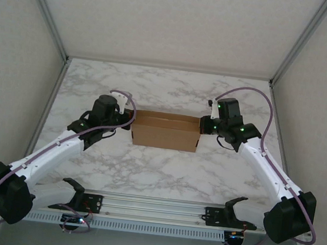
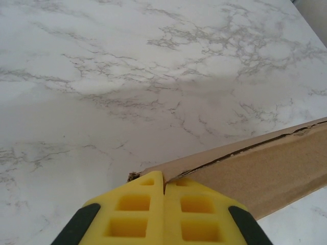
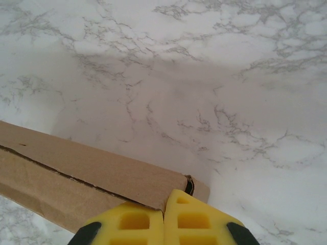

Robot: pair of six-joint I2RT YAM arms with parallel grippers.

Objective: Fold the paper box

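**Working from both ends on something thin and easily creased**

Between the two arms, the paper box (image 1: 165,131) sits near the middle of the desk (image 1: 157,175) with its long side running across. The left tool (image 1: 132,120) meets its left end and the right tool (image 1: 202,126) meets its right end. Each tool has its yellow fingers (image 2: 135,204) pressed together with the tips against a top corner of the box. I cannot tell whether a layer of card is nipped in the seam.

The box is plain brown card and looks light, so a push from one side alone would likely send it skating over the smooth marbled desk. The panels should be stiff, but the creases are weak and the raw edges would crush under a hard squeeze. The safest hold is probably an upright end wall near a corner, thin edge between the pads, with both ends taken together.

From above, the whole outline reads clearly: a rectangle with a darker open top and an arm at each end. The wall detail is too small to make out there. The left wrist view shows a dark split running along the wall's top edge, where two layers sit not quite flush, and a slightly frayed corner beside the fingertip. The right wrist view shows the same split, plus a small dark gap at its corner.
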